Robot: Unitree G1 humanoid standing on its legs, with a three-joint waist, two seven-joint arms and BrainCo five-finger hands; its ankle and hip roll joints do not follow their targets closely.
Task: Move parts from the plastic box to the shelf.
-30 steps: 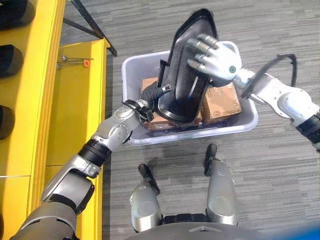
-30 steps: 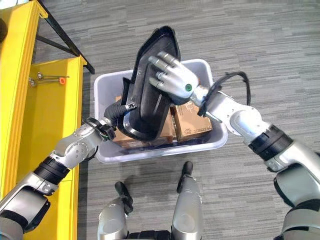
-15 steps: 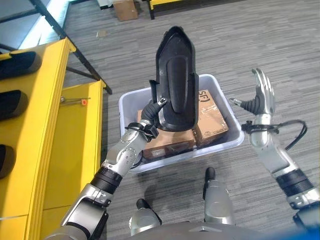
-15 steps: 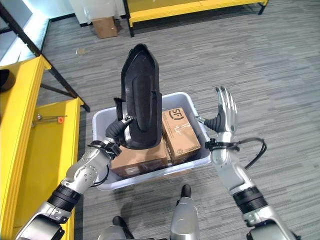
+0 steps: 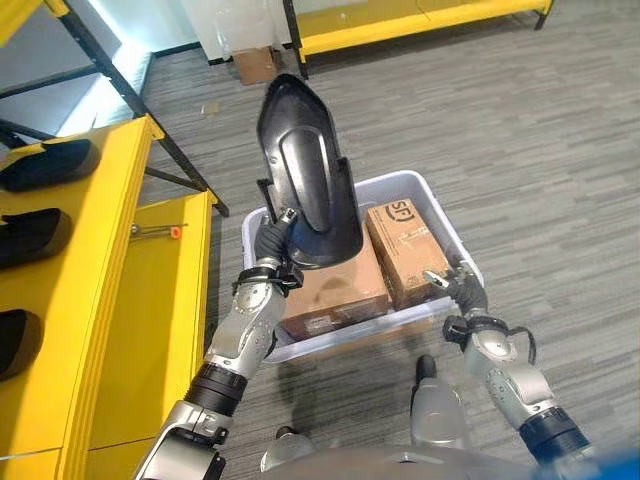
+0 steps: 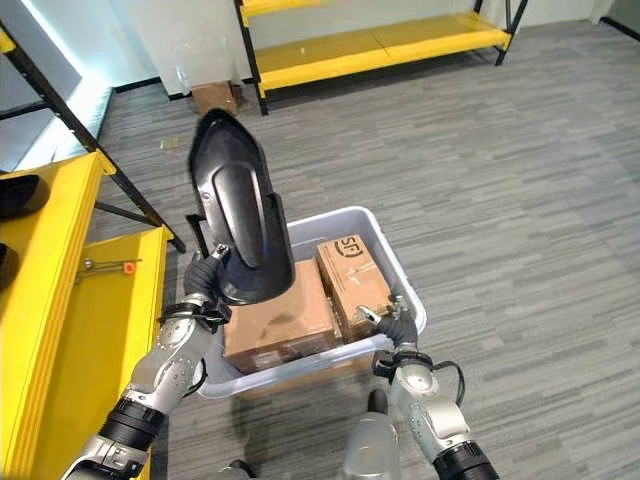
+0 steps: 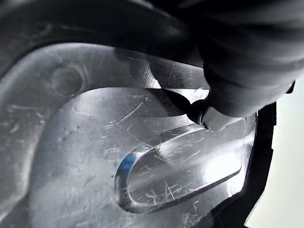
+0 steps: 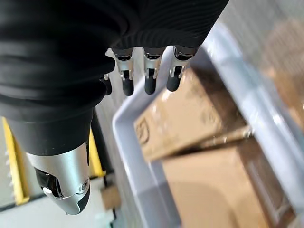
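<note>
Black moulded part [image 5: 305, 170]: held upright above the plastic box [image 5: 452, 240], gripped at its lower end by the left robot hand [image 5: 268, 243], fingers curled round it. Plastic box: pale grey, set on the carpeted floor, holding two cardboard boxes [image 5: 405, 250] side by side. Right robot hand [image 5: 460, 290]: located at the box's near right corner, fingers relaxed, nothing held. Yellow shelf [image 5: 95, 300]: positioned to the left; dark parts [image 5: 48, 165] are stored on it.
</note>
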